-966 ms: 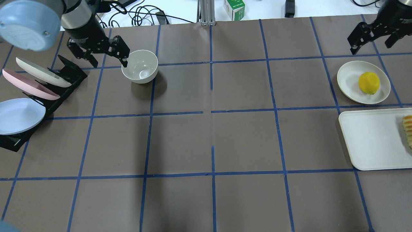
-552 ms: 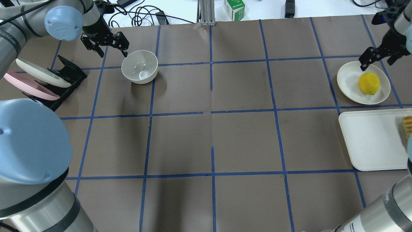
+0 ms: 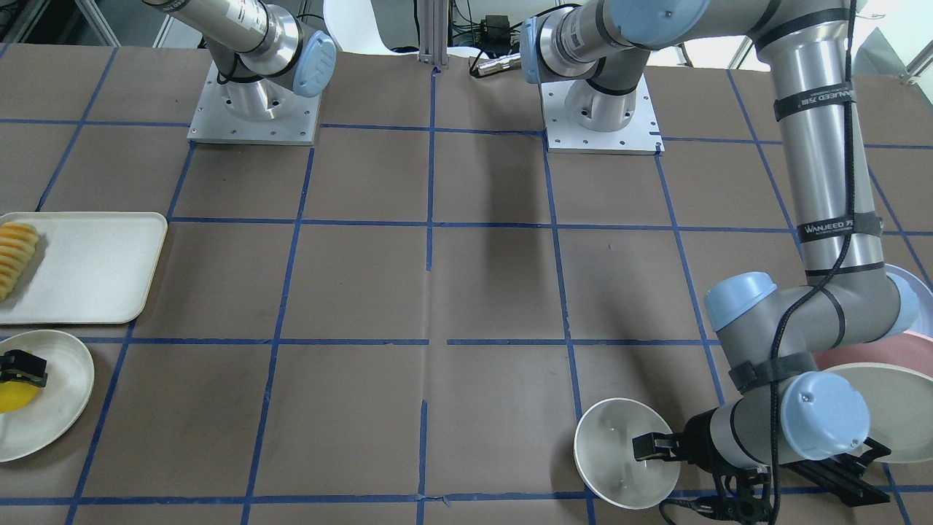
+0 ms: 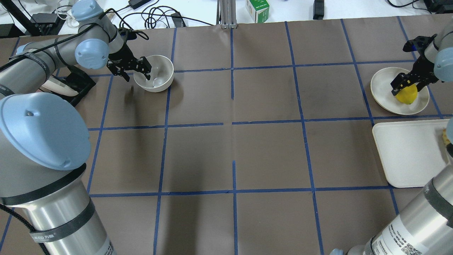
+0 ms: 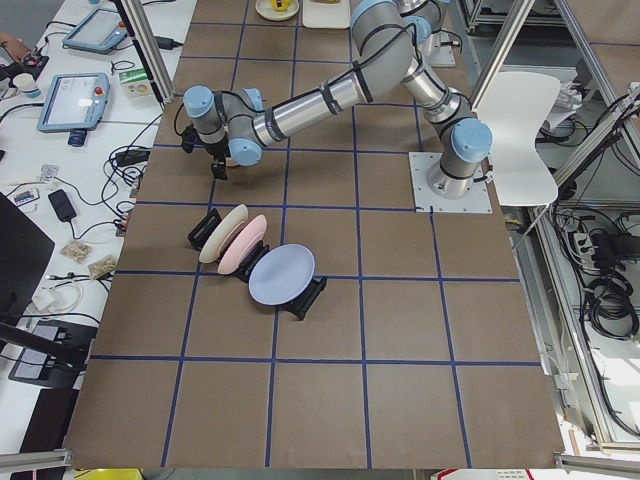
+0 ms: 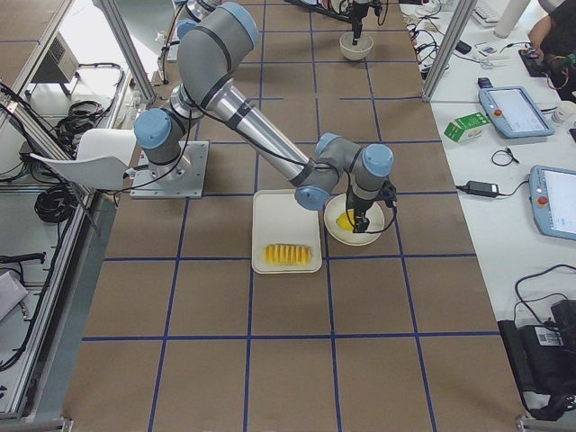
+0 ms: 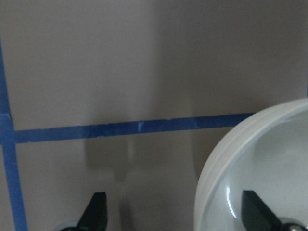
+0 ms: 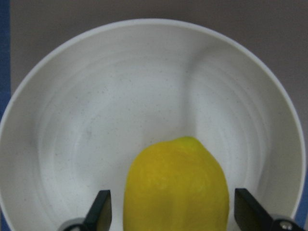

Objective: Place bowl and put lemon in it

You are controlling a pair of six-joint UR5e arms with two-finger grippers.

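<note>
The off-white bowl (image 4: 159,76) stands upright on the brown table at the far left. My left gripper (image 4: 136,71) is open and straddles its left wall, one finger inside and one outside. In the left wrist view the bowl's rim (image 7: 216,168) sits between the spread fingertips. The yellow lemon (image 4: 407,95) lies on a small white plate (image 4: 384,88) at the far right. My right gripper (image 4: 407,85) is open and low over the lemon. In the right wrist view the lemon (image 8: 175,187) lies between the two fingertips, with small gaps on both sides.
A black dish rack (image 5: 250,265) with three plates stands left of the bowl. A white tray (image 4: 407,152) with a ridged piece of bread lies near the lemon's plate. A green box (image 4: 257,10) and cables lie beyond the table's far edge.
The left gripper has come down from behind the bowl onto its left rim. The right gripper has come down from the plate's far edge over the lemon. Bowl and lemon have not moved.
</note>
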